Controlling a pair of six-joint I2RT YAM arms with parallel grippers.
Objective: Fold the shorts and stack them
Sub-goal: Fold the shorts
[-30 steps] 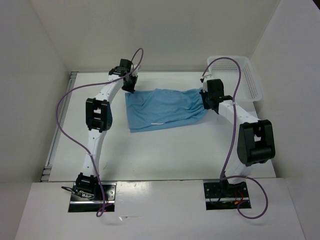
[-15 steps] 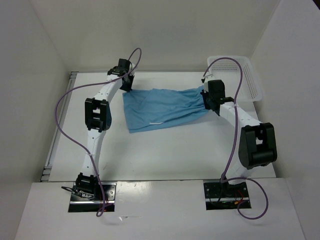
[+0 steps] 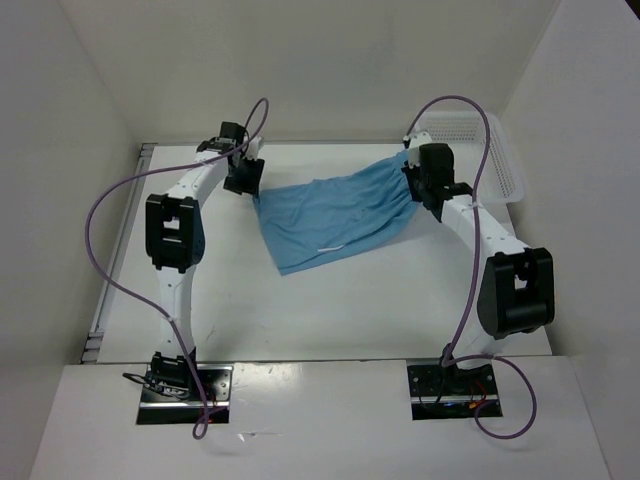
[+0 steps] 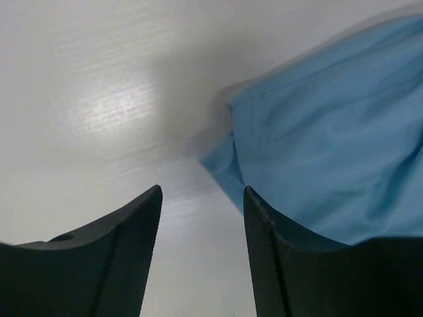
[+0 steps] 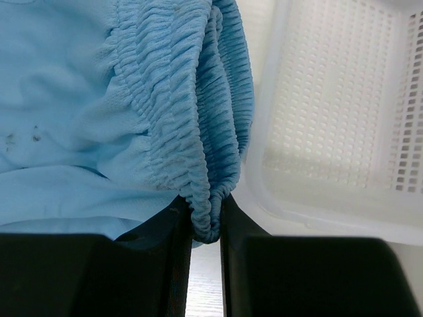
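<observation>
shorts end hidden inside right tool, basket cropped

no readable text, label or number anywhere in view

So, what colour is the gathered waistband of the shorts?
Light sky blue, like the rest of the shorts. The waistband shows best in the right wrist view.
</observation>
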